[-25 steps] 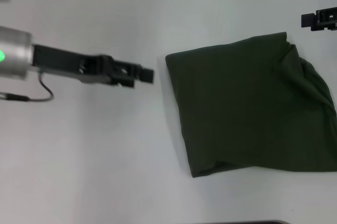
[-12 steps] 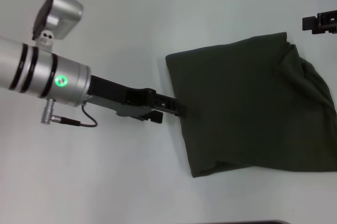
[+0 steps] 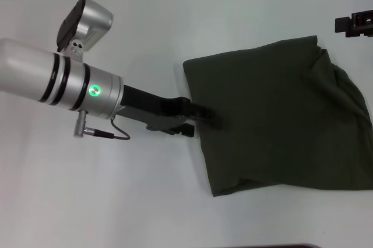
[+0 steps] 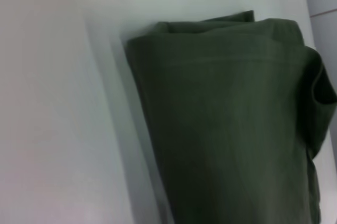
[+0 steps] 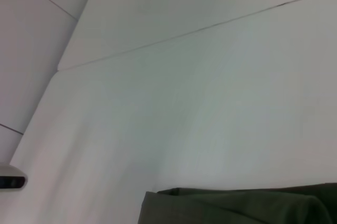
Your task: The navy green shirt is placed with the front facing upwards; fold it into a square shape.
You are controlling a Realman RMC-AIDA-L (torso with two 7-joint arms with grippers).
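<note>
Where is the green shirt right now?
In the head view, the green shirt lies folded on the white table's right side, the left hand at its left edge.

Head view overhead; both wrist views low, sharing the shirt point(image 3: 280, 119).

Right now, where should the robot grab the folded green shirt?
Probably the shirt's straight folded left edge, coming in flat from the left, where the left gripper already is. That edge lies neat and layered; the right side is rumpled. The right gripper is parked far right.

One navy green shirt point(image 3: 280, 119), two grippers: left gripper point(image 3: 207, 118), right gripper point(image 3: 354, 23)
</note>
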